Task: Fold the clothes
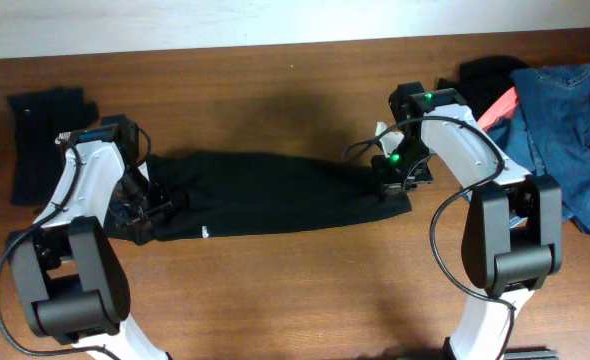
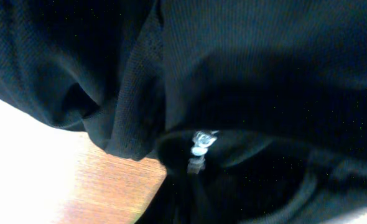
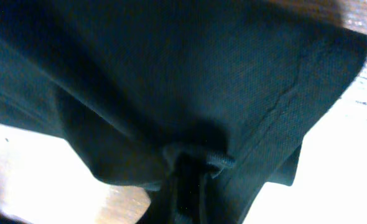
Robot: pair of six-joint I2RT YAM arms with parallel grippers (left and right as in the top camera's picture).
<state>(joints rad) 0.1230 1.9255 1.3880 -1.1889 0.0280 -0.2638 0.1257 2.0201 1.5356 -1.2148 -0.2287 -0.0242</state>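
Note:
The black shirt lies folded into a long band across the middle of the table. My left gripper is down on its left end and my right gripper on its right end. In the left wrist view black cloth fills most of the frame. A small white tag sits just above my left gripper, whose fingers are lost in the dark. In the right wrist view a hem of the shirt bunches into my right gripper, which is pinched on it.
A folded black garment lies at the far left. At the back right is a pile: blue denim, a coral-pink piece and a black piece. Bare wooden table runs along the front.

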